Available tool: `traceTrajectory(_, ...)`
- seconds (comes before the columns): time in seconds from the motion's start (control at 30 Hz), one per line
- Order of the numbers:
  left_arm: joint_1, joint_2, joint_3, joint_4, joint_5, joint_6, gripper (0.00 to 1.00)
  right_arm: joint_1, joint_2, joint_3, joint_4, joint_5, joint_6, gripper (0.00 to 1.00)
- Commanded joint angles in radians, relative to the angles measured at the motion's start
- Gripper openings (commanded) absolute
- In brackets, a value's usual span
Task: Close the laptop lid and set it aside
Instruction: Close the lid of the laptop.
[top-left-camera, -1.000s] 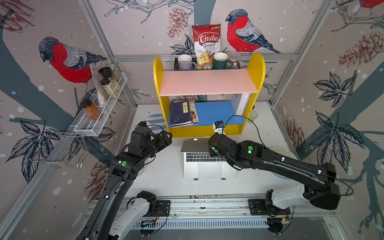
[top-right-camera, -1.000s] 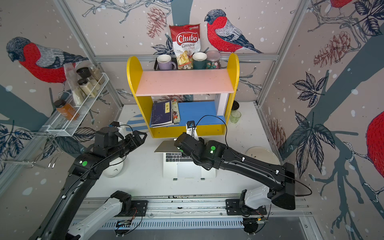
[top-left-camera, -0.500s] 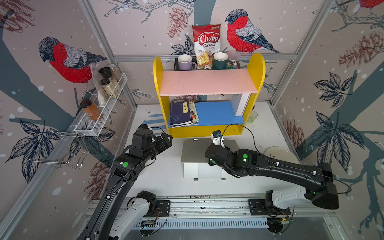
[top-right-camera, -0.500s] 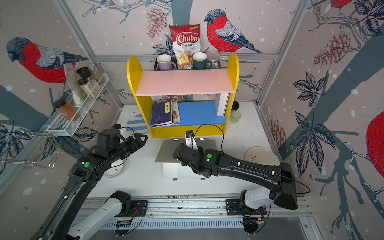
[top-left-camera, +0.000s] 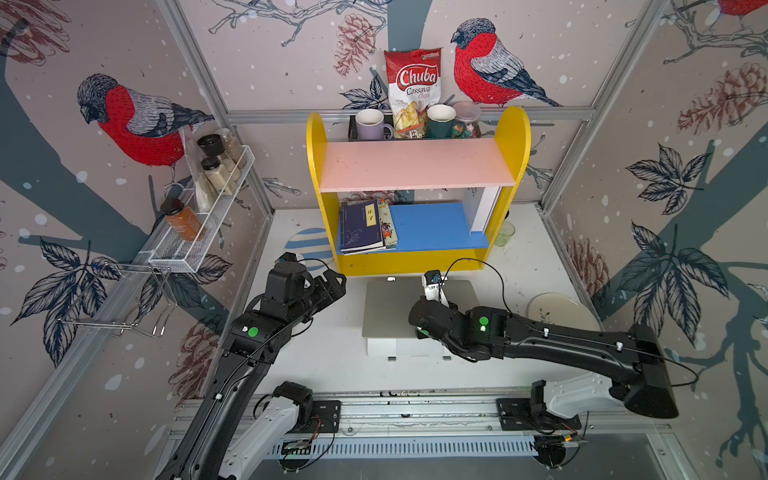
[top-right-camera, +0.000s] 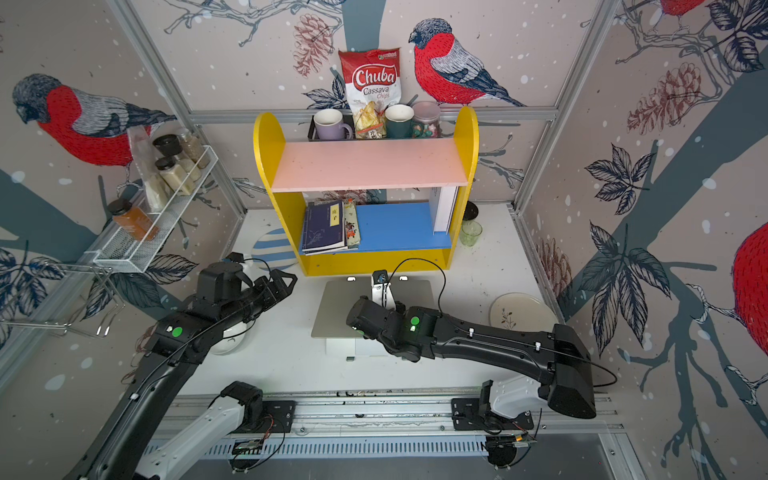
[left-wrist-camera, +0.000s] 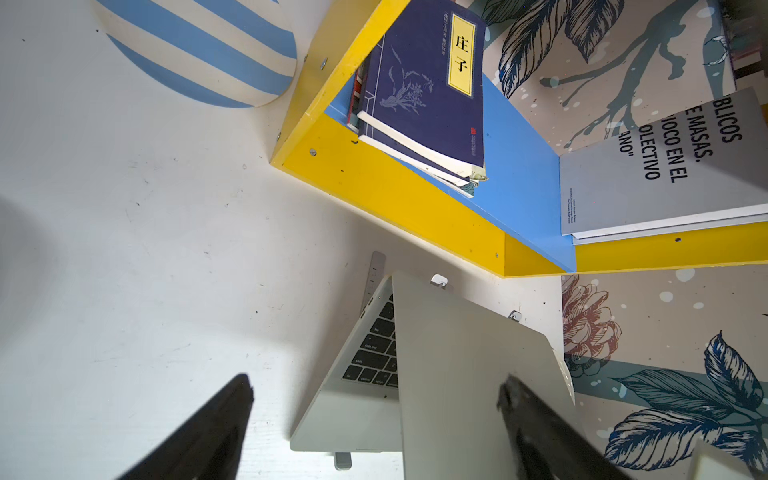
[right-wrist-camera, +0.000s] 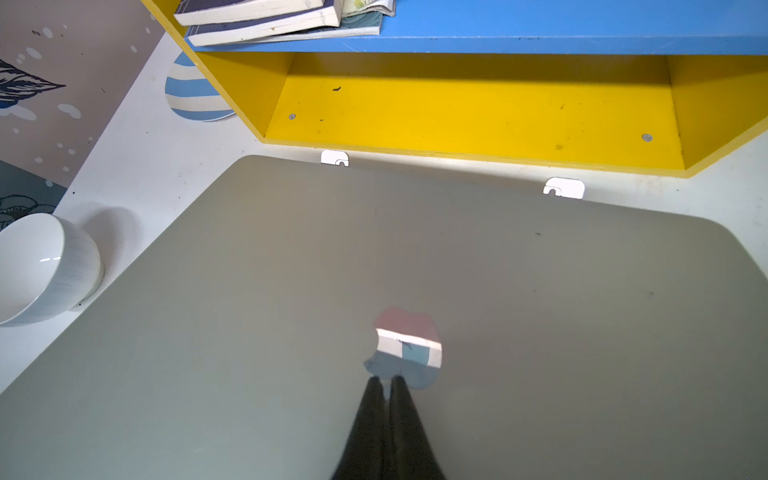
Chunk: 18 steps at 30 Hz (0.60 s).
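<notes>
Centre of the table now: the laptop is seen propped on a stand, just in front of the yellow shelf unit that is placed toward the table's back edge. The laptop lid is tipped well down over the base but is not shut. In the left wrist view a wedge of black keyboard is left showing under the silver panel. The lid's plain silver back is turned upward in both top views, and the apple logo is caught clearly by the right wrist camera.

The right gripper is held over the lid. Its two fingers are pinched together with nothing between them, and the tips are set against the lid's back right at the logo's rim.

The left gripper is spread wide and nothing is gripped. It is held above the table off the laptop's left side, near the shelf unit's front left corner and apart from the lid.

A white bowl is noted just beside the laptop's left side. A blue-striped plate is tucked by the shelf unit's left wall. A pale plate is laid toward the table's right edge, well apart from the laptop.
</notes>
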Motion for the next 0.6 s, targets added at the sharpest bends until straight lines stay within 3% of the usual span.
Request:
traceTrajectory(0.0,-0.003,-0.005,-0.014,0.048,0.012,-0.002,0.96,0.0,0.004,-0.018,-0.001,-0.034,0.02,0.14)
traceTrajectory(0.27,-0.004,-0.02,-0.046,0.067,0.03,-0.002,0.97,0.0,0.009,-0.059,0.022,-0.047,0.023,0.55)
traceTrajectory(0.57,-0.003,-0.038,-0.08,0.074,0.031,-0.001,0.97,0.002,0.031,-0.098,0.046,-0.062,0.046,0.73)
